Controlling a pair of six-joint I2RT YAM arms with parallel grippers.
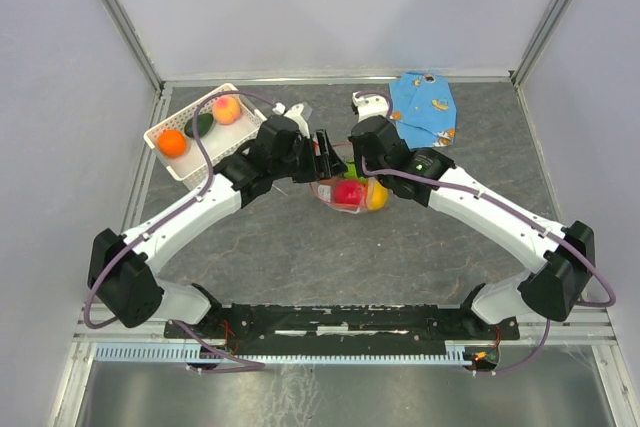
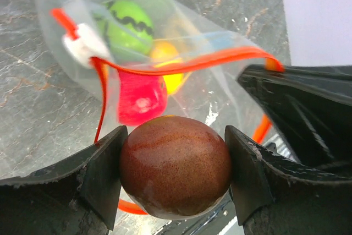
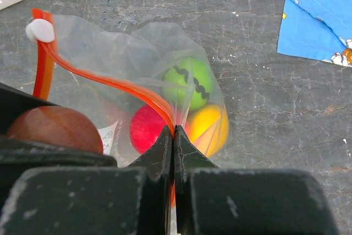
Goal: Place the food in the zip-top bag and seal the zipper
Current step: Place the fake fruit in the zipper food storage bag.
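Note:
The clear zip-top bag lies mid-table with its mouth held open. Inside it are a striped green fruit, a red one and a yellow one. My right gripper is shut on the orange zipper at the mouth's rim, lifting it. The white slider sits at the strip's far end. My left gripper is shut on a reddish-brown round fruit, just in front of the bag's mouth. Both grippers meet over the bag in the top view.
A white lattice basket at the back left holds an orange fruit, a dark green one and a peach one. A blue patterned cloth lies at the back right.

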